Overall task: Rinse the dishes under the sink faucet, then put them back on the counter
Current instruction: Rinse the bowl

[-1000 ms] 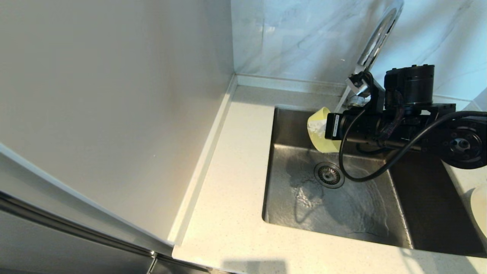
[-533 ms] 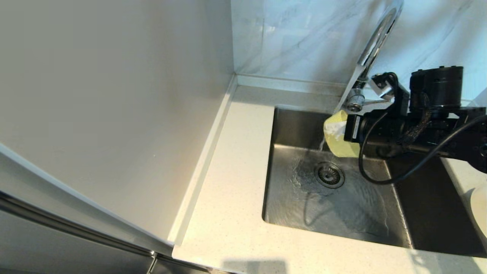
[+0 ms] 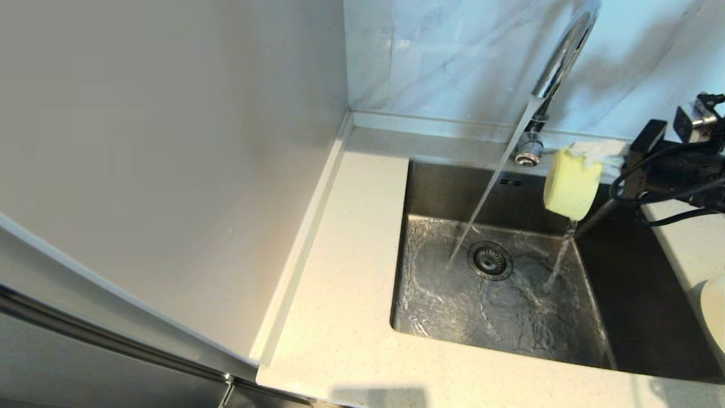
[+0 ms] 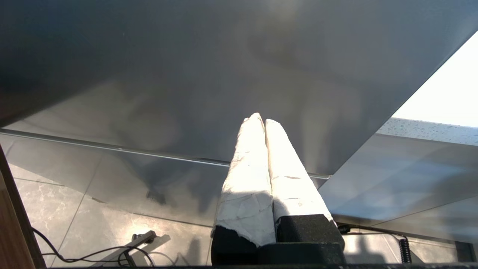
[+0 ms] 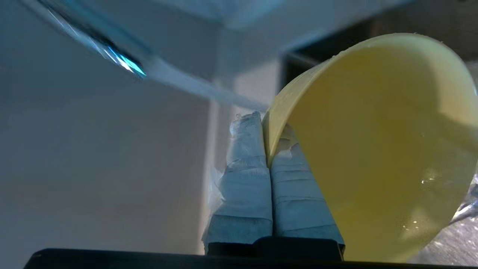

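The small pale yellow bowl hangs tipped on its side over the right part of the steel sink, to the right of the tap's stream. My right gripper is shut on its rim; in the right wrist view one finger sits inside and one outside the wall, at the gripper on the bowl. Water pours from the bowl into the basin. The chrome faucet is running, and its stream lands near the drain. The white plate lies at the right edge. My left gripper is shut and empty, parked low, away from the sink.
The speckled counter runs left of the sink to a tall white side panel. The marble-veined wall stands behind the faucet. Water covers the basin floor. A narrow strip of counter lies right of the sink, under my right arm.
My right gripper has carried the bowl to the right, out from under the spout. The stream now falls straight into the sink, and water runs out of the tipped bowl.
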